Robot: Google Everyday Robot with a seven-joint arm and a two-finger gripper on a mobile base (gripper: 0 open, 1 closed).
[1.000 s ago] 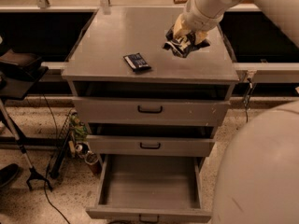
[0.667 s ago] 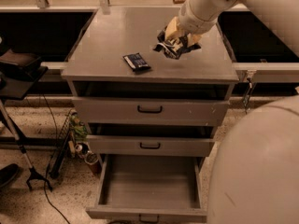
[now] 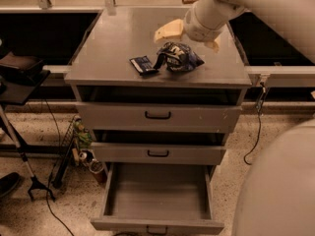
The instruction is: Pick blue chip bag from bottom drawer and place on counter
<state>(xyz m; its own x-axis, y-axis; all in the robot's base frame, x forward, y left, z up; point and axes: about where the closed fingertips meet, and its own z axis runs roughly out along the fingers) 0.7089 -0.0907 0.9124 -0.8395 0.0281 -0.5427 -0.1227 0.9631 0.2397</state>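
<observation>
The blue chip bag [image 3: 178, 56] lies crumpled on the counter [image 3: 118, 38], right of centre, next to a small flat dark packet [image 3: 143, 65]. My gripper [image 3: 190, 38] hovers just behind and above the bag. It is open, with one pale finger [image 3: 167, 31] to the bag's left and the other [image 3: 213, 45] to its right, and neither touches the bag. The bottom drawer [image 3: 157, 195] is pulled out with nothing in it.
The two upper drawers [image 3: 157, 115] stick out a little. My white arm fills the top right and my base the lower right. A black stand [image 3: 19, 77], cables and clutter sit on the floor to the left.
The gripper carried the bag leftward over the counter, set it down beside the flat packet and opened. The bag now rests on the counter, free of the fingers.
</observation>
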